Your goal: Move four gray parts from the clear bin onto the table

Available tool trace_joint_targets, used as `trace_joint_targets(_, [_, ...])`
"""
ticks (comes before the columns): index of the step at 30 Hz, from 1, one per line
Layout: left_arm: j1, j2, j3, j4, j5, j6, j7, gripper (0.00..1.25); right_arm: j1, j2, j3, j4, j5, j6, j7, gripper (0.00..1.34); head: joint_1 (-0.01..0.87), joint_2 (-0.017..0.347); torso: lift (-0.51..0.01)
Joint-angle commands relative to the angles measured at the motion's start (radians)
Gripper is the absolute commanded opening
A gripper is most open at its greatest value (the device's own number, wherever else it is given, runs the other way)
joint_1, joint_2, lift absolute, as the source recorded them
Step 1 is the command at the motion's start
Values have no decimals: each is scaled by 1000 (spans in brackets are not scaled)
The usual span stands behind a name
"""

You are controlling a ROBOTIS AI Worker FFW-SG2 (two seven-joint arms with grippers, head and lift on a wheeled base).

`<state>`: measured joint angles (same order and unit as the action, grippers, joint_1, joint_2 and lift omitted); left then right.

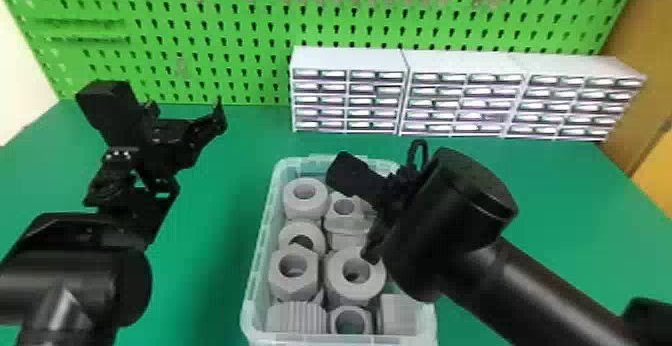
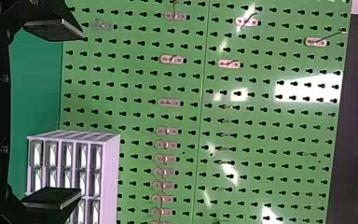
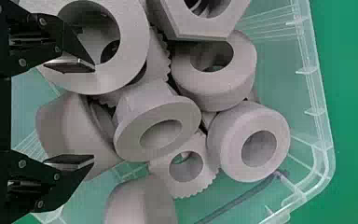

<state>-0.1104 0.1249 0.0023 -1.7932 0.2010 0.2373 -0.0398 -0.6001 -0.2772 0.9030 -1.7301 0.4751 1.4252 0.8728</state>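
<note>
Our right hand [image 1: 370, 235], fingers apart, is over the clear bin [image 1: 256, 271] at lower centre, where gray parts [image 1: 305, 210] lie. We have our left hand [image 1: 186, 114], fingers apart, left of frame above the green worktop [image 1: 215, 220].

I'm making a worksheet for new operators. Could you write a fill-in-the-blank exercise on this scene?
The table and pegboard are both ____.
The gripper at the clear bin is the robot's ____ one.
Whether open or shut, the left gripper is ____.

Missing words: green; right; open.
</note>
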Motion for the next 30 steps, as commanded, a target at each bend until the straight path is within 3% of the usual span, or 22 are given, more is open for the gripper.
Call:
trace_joint_targets(1, [0,1,-1,0,0,0,0,1141,-1,6,-3,15,-13,-17,0,779,687,26,-50])
trace_joint_targets(13, [-5,1,-4,3,0,0,0,1141,-9,19,-1,44,-44,-54,0,779,687,26,-50])
trace_joint_targets(30, [-8,1,-5,5,0,0,-2,1141,-15,18,2,101,-96,-92,0,779,687,26,-50])
